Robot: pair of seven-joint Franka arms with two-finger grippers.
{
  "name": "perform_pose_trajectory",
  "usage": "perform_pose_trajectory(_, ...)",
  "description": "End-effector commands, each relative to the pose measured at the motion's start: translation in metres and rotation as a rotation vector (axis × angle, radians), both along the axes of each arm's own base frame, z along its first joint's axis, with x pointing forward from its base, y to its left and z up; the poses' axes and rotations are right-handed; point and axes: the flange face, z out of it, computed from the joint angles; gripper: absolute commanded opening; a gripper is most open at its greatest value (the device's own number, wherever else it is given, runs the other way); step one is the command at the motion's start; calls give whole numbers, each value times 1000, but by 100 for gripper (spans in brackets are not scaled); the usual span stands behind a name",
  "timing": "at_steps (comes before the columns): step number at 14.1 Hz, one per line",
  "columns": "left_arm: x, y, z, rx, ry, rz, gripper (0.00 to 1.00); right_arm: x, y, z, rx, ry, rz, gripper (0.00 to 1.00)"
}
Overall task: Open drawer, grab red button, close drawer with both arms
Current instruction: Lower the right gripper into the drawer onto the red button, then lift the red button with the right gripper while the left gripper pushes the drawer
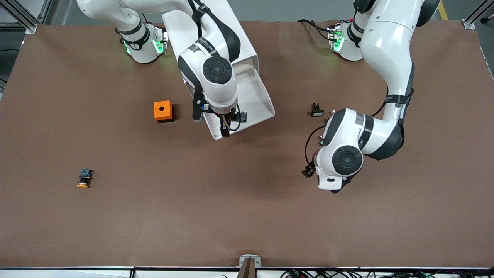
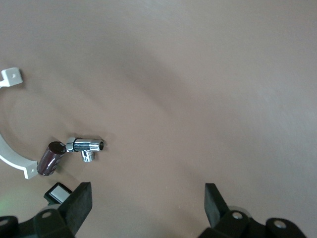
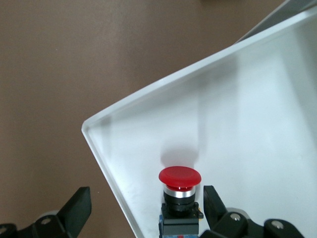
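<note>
The drawer (image 1: 266, 101) is pulled out of the white cabinet (image 1: 247, 46). The button with the red cap (image 3: 179, 176) is in the drawer near its front corner, and its black-and-blue body (image 1: 242, 117) shows in the front view. My right gripper (image 3: 146, 198) is open low over that corner (image 1: 230, 124). One finger (image 3: 214, 203) is inside the drawer beside the button. The other finger (image 3: 79, 206) is outside the drawer wall (image 3: 198, 64). My left gripper (image 2: 147, 191) is open and empty over bare table, under its wrist (image 1: 339, 162).
An orange box with a hole (image 1: 162, 111) stands beside the drawer toward the right arm's end. A button with an orange-yellow cap (image 1: 83, 178) lies nearer the front camera. A black button with a white face (image 1: 317, 111) lies near the left arm, and it also shows in the left wrist view (image 2: 58, 192).
</note>
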Motion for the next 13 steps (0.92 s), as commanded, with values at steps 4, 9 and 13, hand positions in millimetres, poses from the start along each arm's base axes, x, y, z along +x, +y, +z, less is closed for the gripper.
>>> perform_pose_trajectory(4,-22,-52,20,-75,-82,-243,100,-8,17,-14,-10,3,-34,100)
perform_pose_trajectory(9,-45,-89,16,-130,-71,-297,100,-14,33,-23,32,-11,-28,100)
perform_pose_trajectory(13,-58,-105,11,-161,-75,-272,100,-21,42,-23,52,-8,-13,61)
